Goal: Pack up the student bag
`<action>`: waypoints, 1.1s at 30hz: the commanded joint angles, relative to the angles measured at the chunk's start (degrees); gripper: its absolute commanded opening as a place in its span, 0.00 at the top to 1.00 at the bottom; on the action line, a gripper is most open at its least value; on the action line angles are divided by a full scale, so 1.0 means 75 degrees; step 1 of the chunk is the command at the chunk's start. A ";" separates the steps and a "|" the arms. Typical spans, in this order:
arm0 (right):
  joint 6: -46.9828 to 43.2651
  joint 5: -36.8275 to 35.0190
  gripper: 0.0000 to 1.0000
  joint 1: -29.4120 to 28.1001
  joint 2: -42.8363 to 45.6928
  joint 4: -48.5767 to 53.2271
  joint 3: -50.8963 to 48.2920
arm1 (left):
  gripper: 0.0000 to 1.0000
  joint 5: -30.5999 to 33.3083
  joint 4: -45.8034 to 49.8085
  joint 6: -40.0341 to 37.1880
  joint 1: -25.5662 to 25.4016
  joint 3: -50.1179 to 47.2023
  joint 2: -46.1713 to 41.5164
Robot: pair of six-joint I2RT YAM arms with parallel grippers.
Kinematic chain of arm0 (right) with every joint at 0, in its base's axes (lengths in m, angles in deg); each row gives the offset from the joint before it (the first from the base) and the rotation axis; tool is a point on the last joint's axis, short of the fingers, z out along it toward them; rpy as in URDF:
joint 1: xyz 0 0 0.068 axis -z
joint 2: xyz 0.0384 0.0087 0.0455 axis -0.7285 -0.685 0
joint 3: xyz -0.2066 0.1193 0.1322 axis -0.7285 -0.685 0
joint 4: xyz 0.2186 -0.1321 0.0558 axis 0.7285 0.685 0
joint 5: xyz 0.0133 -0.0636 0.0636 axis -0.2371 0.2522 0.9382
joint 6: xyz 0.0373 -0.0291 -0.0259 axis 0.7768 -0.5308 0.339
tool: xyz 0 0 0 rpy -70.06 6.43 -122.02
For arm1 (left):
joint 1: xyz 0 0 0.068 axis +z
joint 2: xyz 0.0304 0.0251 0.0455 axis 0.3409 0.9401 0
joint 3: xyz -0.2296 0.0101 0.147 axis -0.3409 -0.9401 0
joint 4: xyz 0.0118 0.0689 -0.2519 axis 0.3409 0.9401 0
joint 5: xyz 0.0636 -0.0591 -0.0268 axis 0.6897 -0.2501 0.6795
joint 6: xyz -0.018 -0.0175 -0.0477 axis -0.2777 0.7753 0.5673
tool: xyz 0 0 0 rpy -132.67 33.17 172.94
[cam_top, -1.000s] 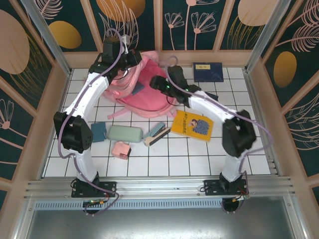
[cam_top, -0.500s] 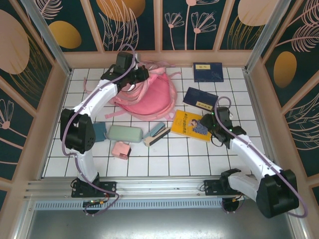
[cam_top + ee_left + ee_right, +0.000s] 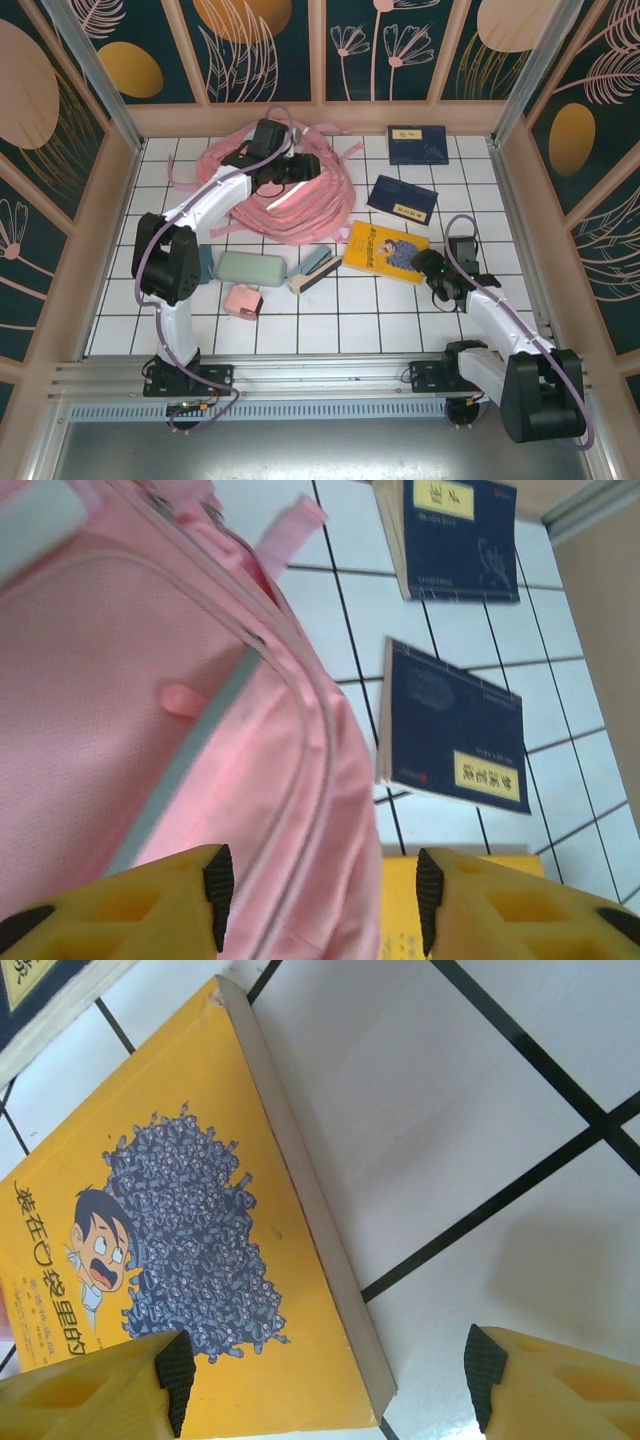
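Overhead, the large pink fabric backpack [image 3: 305, 215] shows blurred in the upper middle of the frame, on the white tiled tabletop [image 3: 380, 310]. The left end effector [image 3: 320, 900] hangs over the bag's right edge with its jaws apart, gripping nothing. At the lower right, the right end effector [image 3: 325, 1380] stands wide open and empty above the edge of a yellow paperback book [image 3: 170, 1230].

The bag [image 3: 312, 215] is seen lying flat on the tiled table [image 3: 380, 300], at the far side, left of centre. From above, its outline is blurred and pink straps are spread to its left. Close up, pink fabric, a paler strip, a zip seam and a small pink tab are shown on the bag [image 3: 120, 700].
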 commanded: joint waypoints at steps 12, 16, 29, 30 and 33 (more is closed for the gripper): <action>-0.0505 0.0993 0.26 0.0385 -0.0047 -0.1131 -0.0317 | 0.44 -0.0679 -0.0656 0.0798 -0.1884 -0.0942 0.0757; -0.0594 0.1458 0.27 0.0439 -0.0410 -0.1522 -0.0347 | 0.44 -0.0463 -0.0679 0.0964 -0.1939 -0.0938 0.1221; -0.0912 0.1708 0.27 0.0642 -0.1260 -0.1959 -0.0199 | 0.44 -0.0280 -0.1030 0.1259 -0.1986 -0.1270 0.1899; -0.0913 0.1728 0.27 0.0652 -0.1351 -0.2007 -0.0183 | 0.44 -0.0324 -0.1061 0.1286 -0.1986 -0.1291 0.1913; -0.0901 0.1855 0.28 0.0651 -0.1655 -0.2199 -0.0095 | 0.45 -0.0411 -0.1141 0.1306 -0.1986 -0.1311 0.1949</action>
